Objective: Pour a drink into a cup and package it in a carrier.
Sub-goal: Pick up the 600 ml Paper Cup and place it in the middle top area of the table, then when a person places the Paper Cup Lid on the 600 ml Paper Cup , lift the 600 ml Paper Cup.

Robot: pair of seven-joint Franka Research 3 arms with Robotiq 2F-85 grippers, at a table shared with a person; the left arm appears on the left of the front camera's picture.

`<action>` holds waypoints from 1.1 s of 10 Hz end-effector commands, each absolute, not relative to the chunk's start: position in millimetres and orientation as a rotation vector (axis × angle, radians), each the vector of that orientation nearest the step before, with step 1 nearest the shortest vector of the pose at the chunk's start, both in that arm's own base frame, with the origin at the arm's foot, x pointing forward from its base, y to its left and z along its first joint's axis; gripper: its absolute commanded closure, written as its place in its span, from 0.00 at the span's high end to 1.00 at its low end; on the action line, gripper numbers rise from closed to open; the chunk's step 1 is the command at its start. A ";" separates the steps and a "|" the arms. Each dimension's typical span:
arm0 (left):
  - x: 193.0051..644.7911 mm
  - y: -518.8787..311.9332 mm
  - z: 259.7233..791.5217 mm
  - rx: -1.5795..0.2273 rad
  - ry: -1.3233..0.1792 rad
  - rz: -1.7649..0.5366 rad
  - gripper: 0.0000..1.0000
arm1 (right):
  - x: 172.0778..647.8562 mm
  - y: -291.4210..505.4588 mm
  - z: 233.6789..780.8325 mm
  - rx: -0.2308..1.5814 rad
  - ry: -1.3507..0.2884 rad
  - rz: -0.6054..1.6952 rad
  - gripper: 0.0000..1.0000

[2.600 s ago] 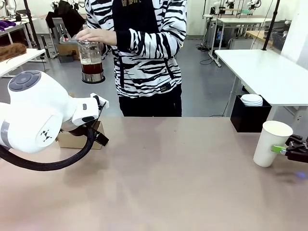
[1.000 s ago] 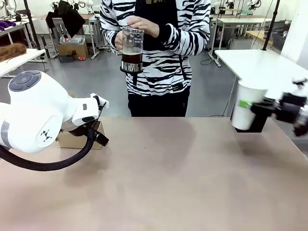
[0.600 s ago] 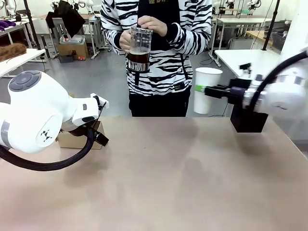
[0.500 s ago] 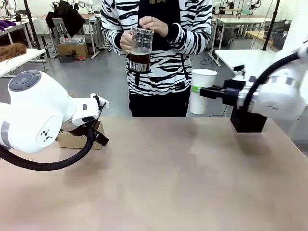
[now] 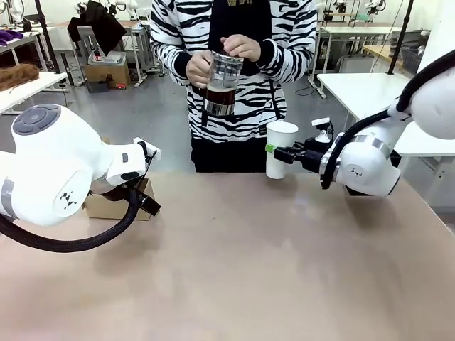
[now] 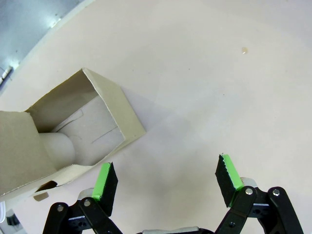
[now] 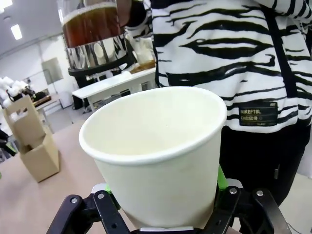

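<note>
Right gripper [image 5: 279, 151] clamps the cup [image 5: 282, 136], pitcher [image 5: 222, 85] at its 11 o'clock. Left gripper [image 6: 165, 181] gapes wide, empty, carrier [image 6: 58, 126] at 10 o'clock.

Right gripper [image 5: 278, 150] grips the cup [image 5: 283, 145] upright at the table's [image 5: 249, 270] far edge — below the person's pitcher [image 5: 222, 85], half full of drink [image 5: 221, 95].

A person in a black-and-white striped sweater [image 5: 284, 42] stands behind the brown table [image 5: 256, 270]. A white table [image 5: 384, 99] is farther back.
</note>
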State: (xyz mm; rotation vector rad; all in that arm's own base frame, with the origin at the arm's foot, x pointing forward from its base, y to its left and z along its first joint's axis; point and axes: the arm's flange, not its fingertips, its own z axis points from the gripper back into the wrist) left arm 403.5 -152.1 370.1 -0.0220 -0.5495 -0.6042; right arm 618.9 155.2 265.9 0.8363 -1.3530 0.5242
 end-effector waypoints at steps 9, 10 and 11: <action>403.4 -151.8 370.5 -0.025 -0.550 -0.604 1.00 | 621.2 155.0 260.0 0.831 -1.358 0.534 0.80; 403.4 -151.8 370.5 -0.025 -0.550 -0.604 1.00 | 621.2 155.0 260.0 0.831 -1.358 0.534 0.80; 403.4 -151.8 370.5 -0.025 -0.550 -0.604 1.00 | 621.2 155.0 260.0 0.831 -1.358 0.534 0.80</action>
